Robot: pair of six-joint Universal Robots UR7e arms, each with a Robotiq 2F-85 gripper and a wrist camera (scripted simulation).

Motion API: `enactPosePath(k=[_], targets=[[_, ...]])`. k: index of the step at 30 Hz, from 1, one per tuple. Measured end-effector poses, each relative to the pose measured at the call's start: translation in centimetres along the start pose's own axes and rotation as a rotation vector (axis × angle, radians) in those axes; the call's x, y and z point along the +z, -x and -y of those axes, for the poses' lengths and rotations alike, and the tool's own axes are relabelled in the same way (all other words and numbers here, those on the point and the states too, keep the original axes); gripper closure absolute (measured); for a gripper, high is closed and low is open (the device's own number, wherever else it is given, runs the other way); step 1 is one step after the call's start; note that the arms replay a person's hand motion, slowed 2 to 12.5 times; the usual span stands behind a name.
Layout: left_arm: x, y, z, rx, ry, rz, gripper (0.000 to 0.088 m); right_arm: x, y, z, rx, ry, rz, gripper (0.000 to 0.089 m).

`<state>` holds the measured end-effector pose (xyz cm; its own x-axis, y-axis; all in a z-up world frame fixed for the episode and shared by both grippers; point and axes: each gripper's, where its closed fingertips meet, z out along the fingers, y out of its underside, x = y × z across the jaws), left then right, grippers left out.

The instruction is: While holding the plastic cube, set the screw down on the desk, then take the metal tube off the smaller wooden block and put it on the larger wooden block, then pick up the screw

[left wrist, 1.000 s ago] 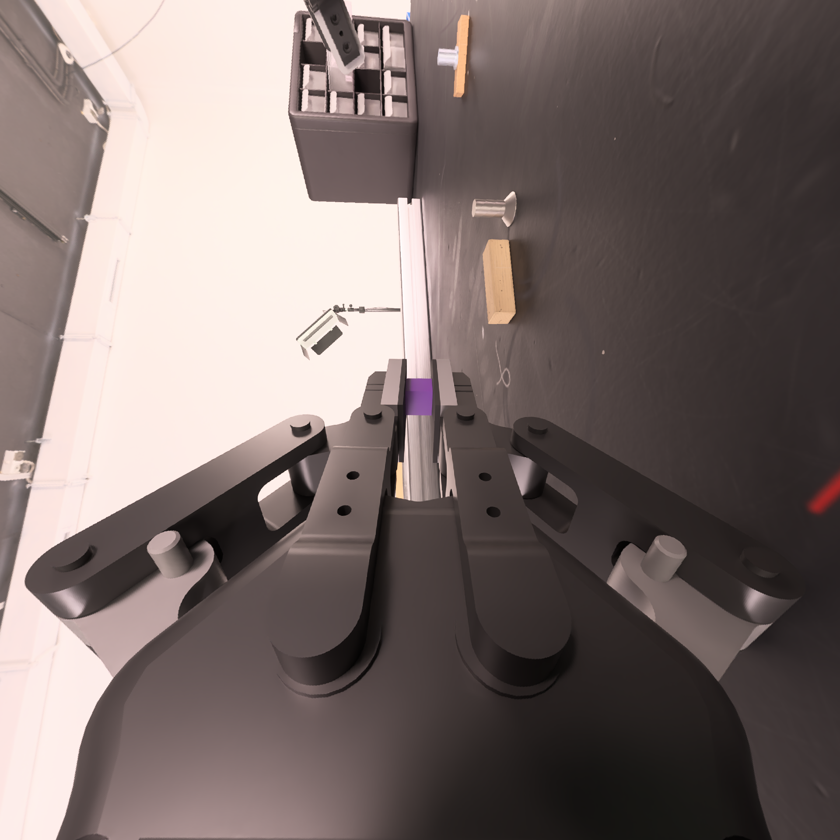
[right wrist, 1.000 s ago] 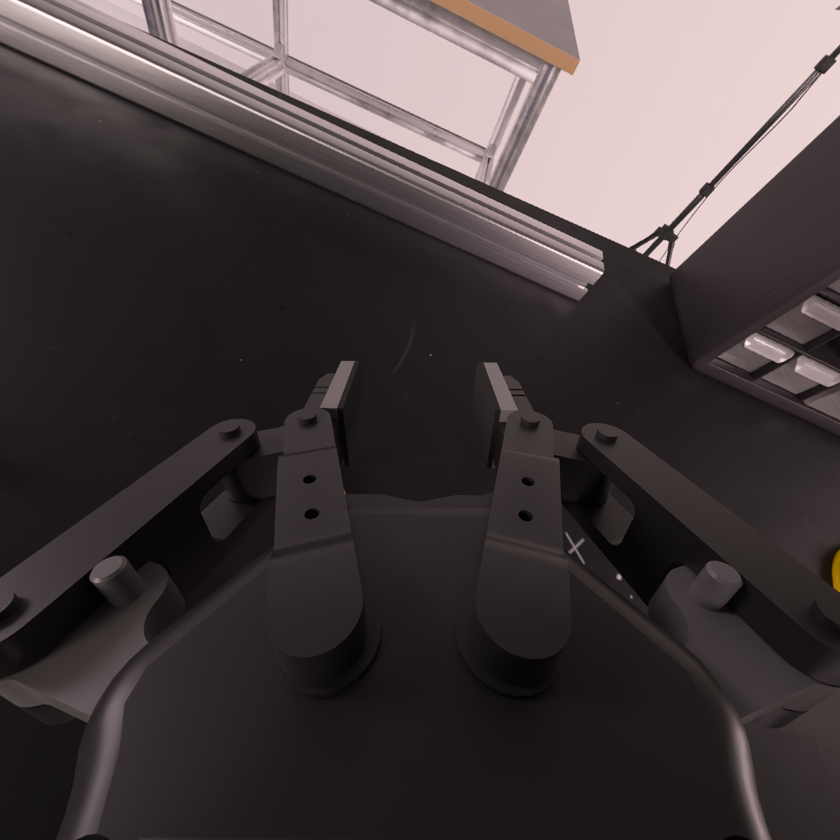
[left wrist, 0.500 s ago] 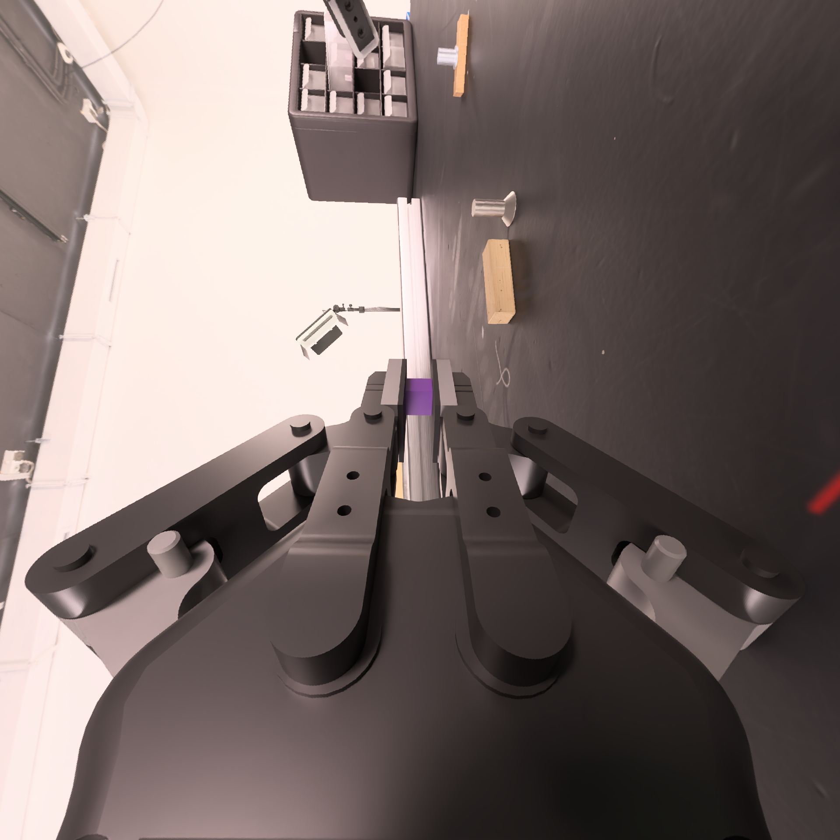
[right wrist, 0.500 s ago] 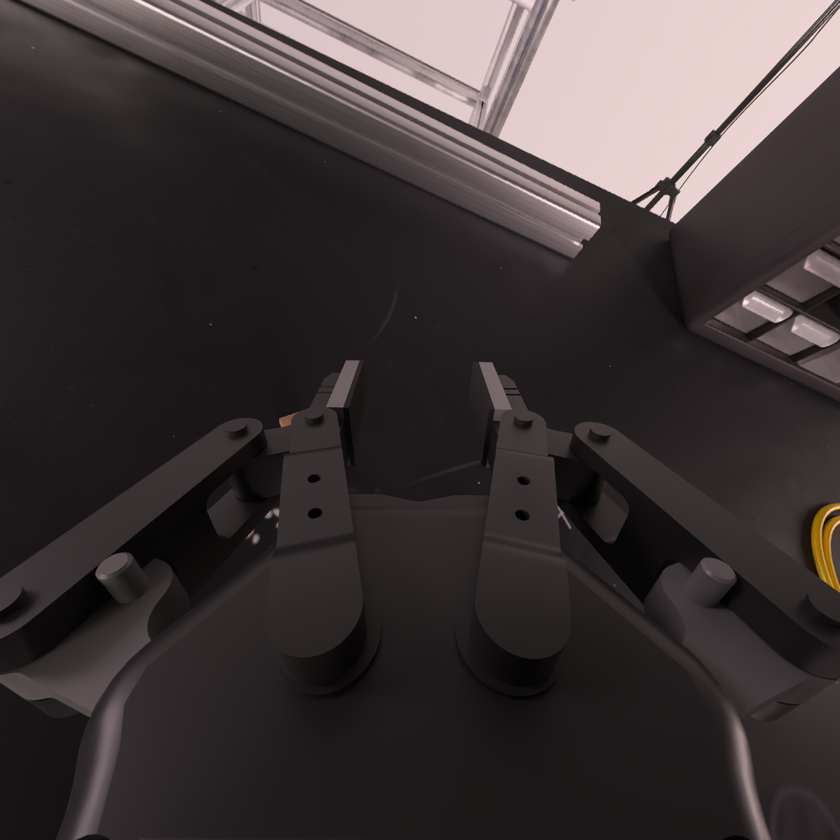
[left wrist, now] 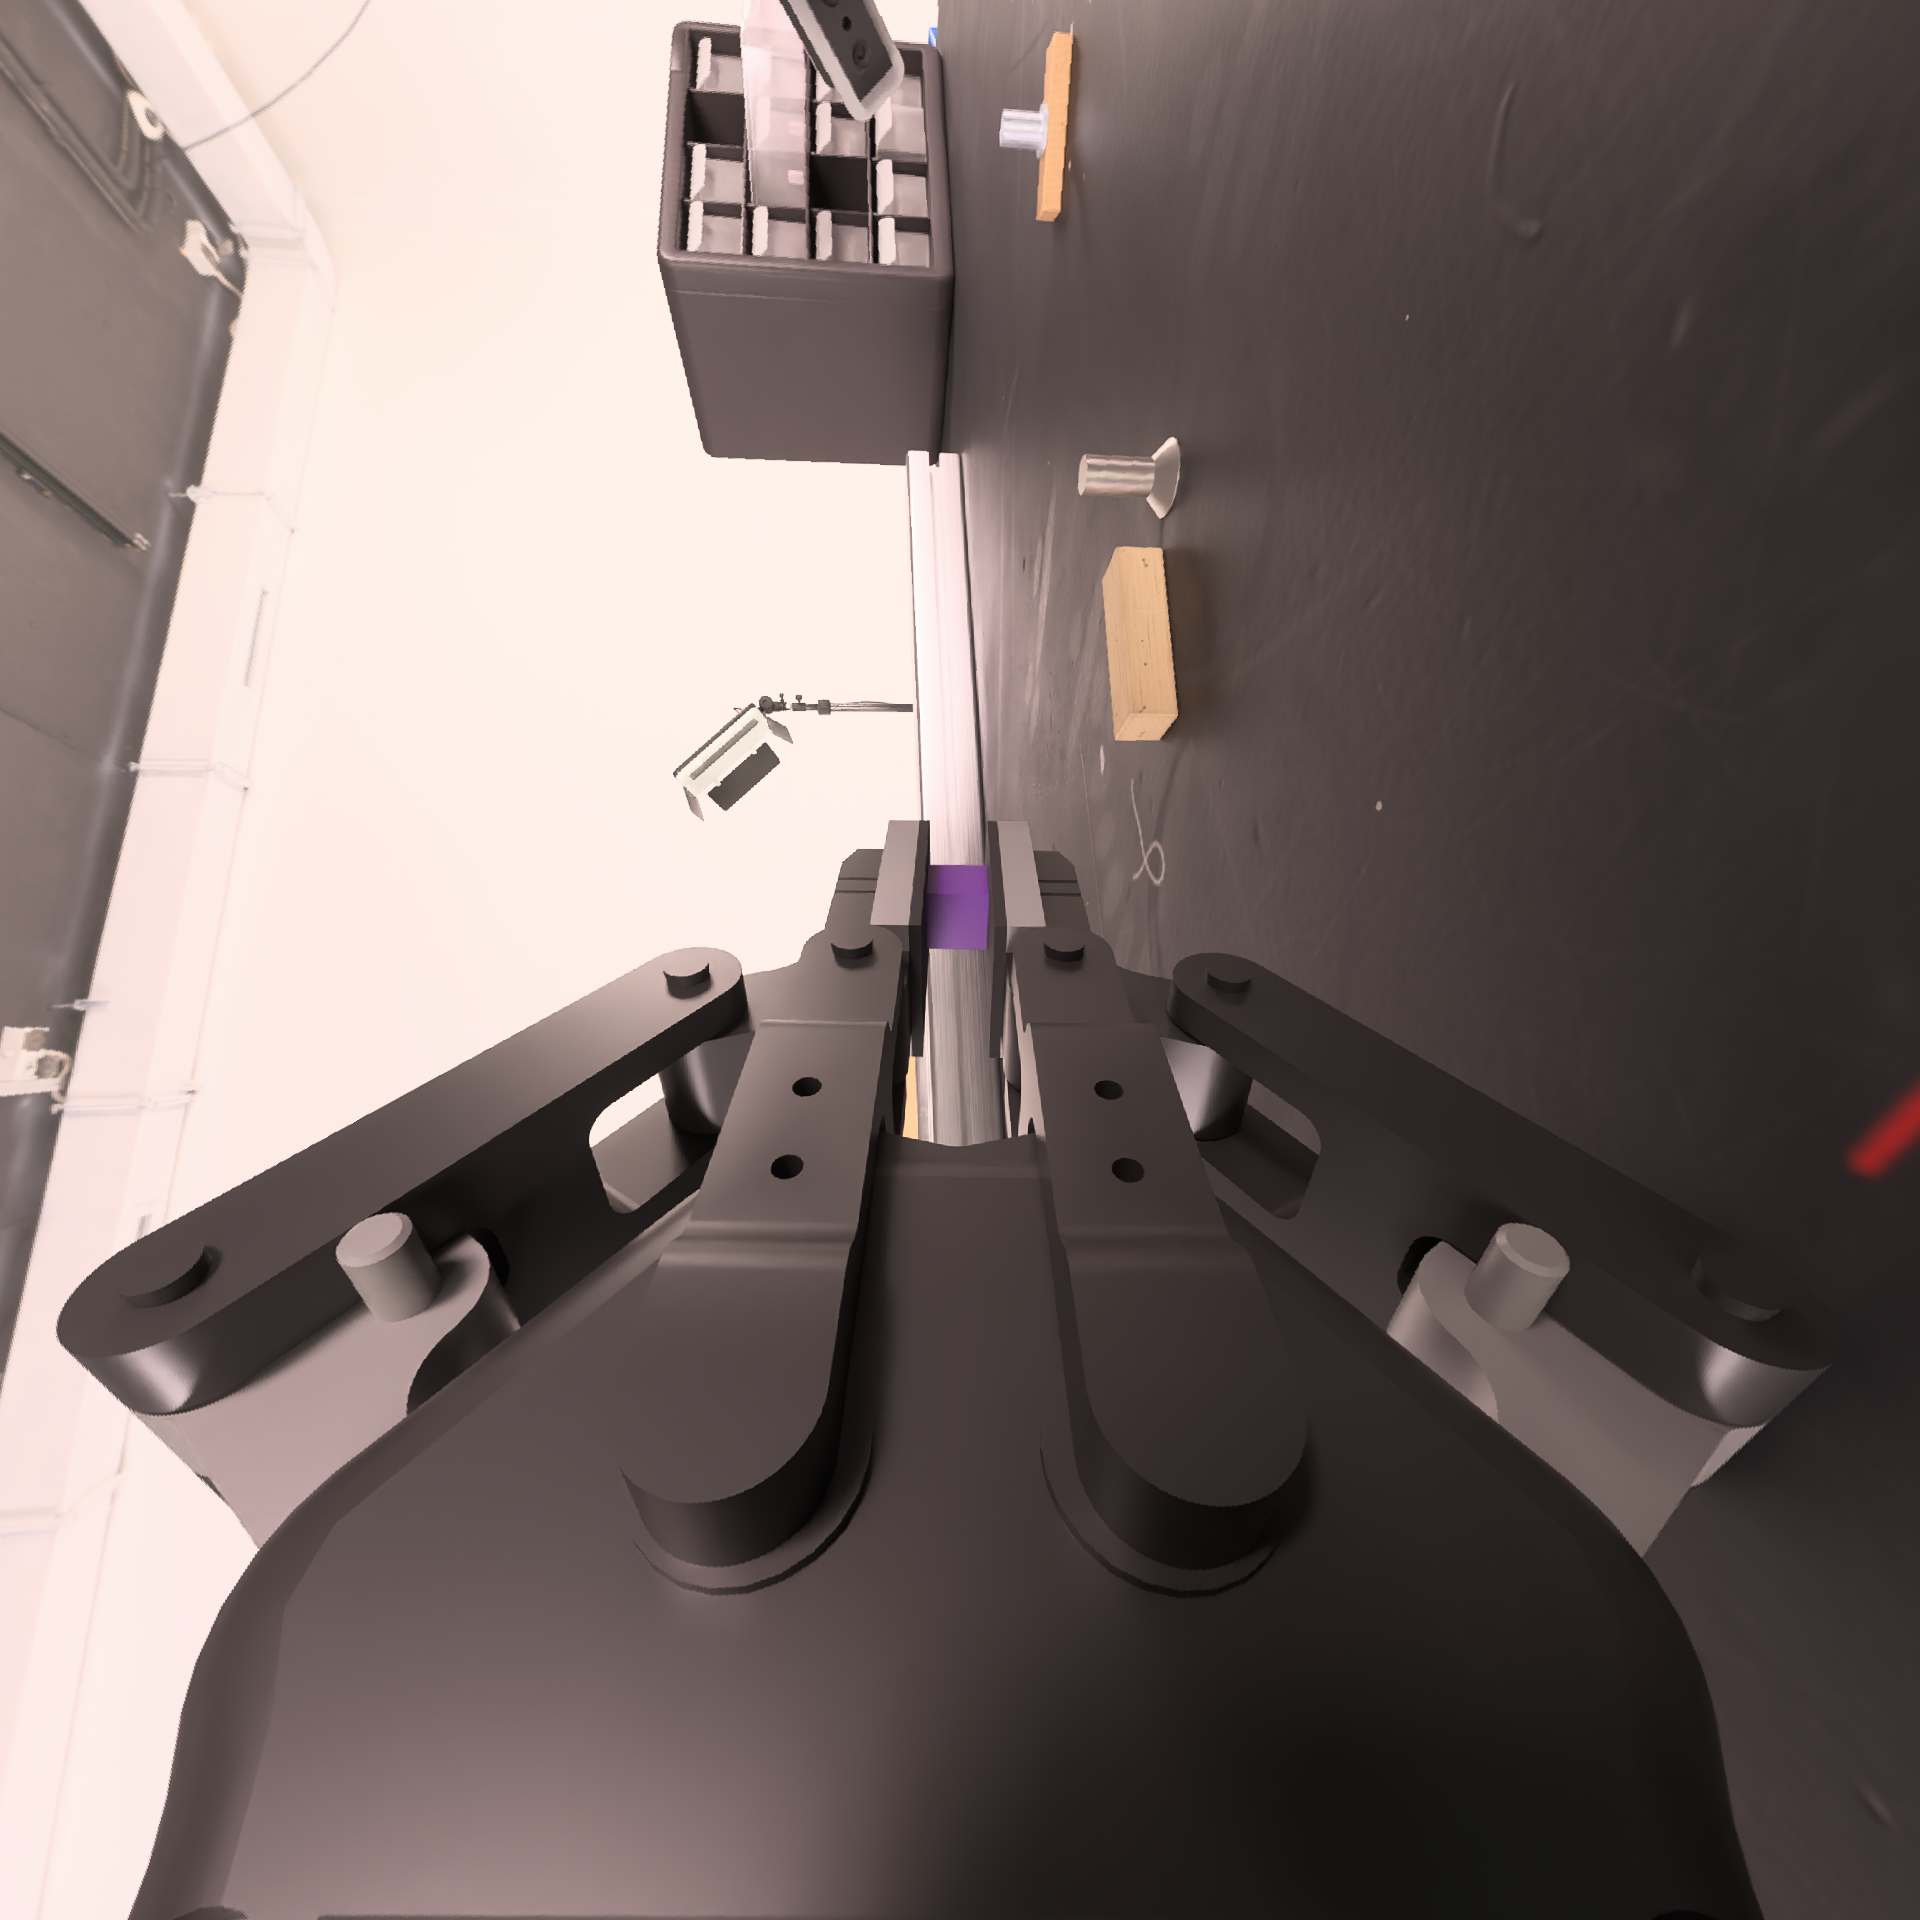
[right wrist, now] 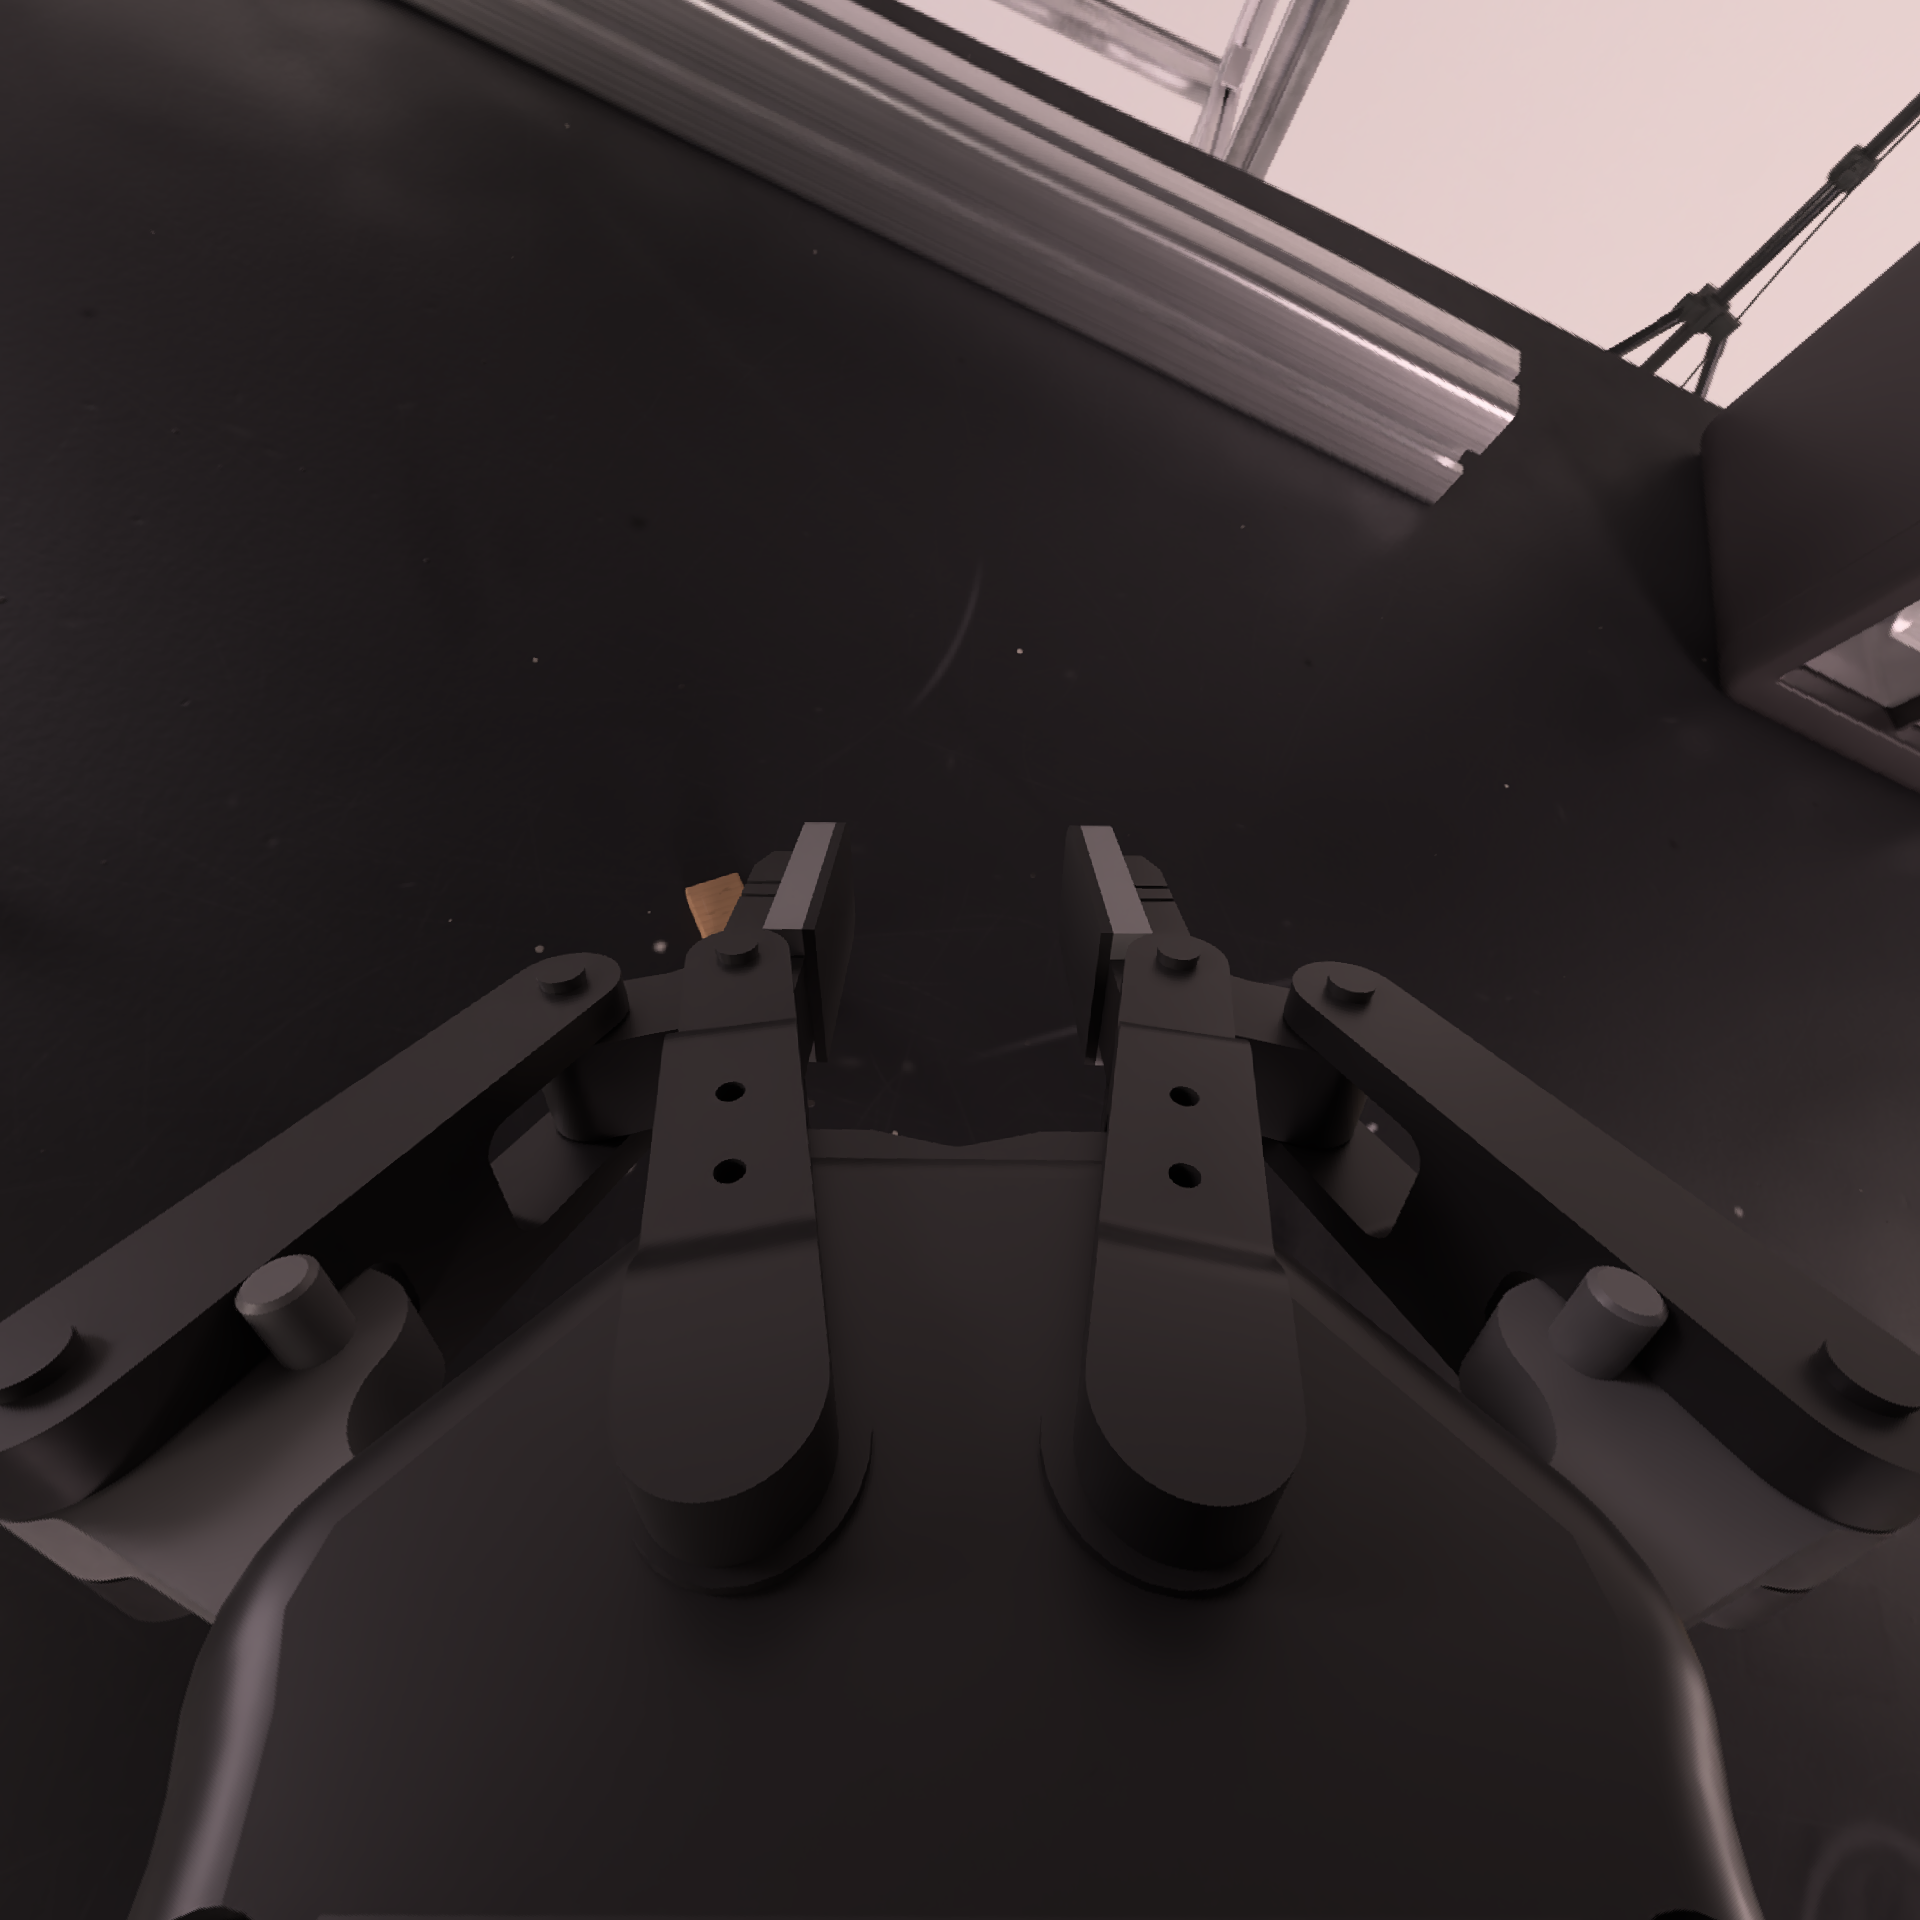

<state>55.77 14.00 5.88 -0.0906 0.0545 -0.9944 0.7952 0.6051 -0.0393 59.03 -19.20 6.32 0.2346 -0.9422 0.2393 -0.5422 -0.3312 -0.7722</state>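
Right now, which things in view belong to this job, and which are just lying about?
Job:
purple cube, clamped in the left end effector
screw, on the desk
metal tube, on the thin wooden block
thick wooden block
right end effector, open and empty

Lying about:
drawer box
red strip
metal rail

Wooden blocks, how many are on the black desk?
2. One thick wooden block lies beside the screw. A thinner wooden block lies farther off near the grey bin, with the metal tube on it. More may be hidden.
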Motion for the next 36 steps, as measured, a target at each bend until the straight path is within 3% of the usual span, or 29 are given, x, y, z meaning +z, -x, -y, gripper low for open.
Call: enactPosePath(k=[36], targets=[[0.0, 0.0, 0.0, -0.011, -0.003, -0.004, 0.0787, 0.4, 2.2, -2.3, -0.040, 0.205, 0.140, 0.0637]])
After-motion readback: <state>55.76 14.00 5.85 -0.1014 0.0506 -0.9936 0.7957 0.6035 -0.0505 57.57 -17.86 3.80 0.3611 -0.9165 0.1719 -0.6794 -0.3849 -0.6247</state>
